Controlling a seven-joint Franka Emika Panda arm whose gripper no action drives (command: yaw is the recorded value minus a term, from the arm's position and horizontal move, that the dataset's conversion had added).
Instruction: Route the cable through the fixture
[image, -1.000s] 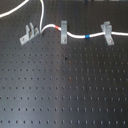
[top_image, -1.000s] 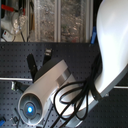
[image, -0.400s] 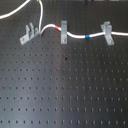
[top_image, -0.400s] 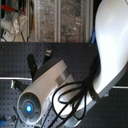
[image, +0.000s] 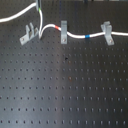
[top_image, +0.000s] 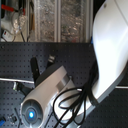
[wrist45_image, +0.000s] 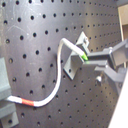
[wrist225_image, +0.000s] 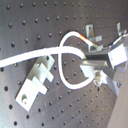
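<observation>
The white cable (image: 50, 26) runs from the first exterior view's left edge up to my gripper (image: 39, 7) at the far edge. From there it drops and bends right through its red band (image: 63, 25) and blue band (image: 89, 36). The fixture (image: 28, 34), a grey two-pronged clip set diagonally, stands just in front of and left of the gripper, with no cable between its prongs. In the first wrist view the gripper (wrist45_image: 86, 57) is shut on the cable (wrist45_image: 61, 65) close beside the fixture (wrist45_image: 77, 45). The second wrist view shows the fixture (wrist225_image: 37, 82) beside the looping cable (wrist225_image: 65, 75).
A narrow grey post clip (image: 63, 33) holds the cable at the red band. A wider grey clip (image: 106, 32) carries it at the right. The black perforated board (image: 65, 90) stretches toward the front. The white arm (top_image: 107, 50) fills much of the second exterior view.
The arm has shifted very slightly in the second exterior view. The cable keeps the same course past the clips.
</observation>
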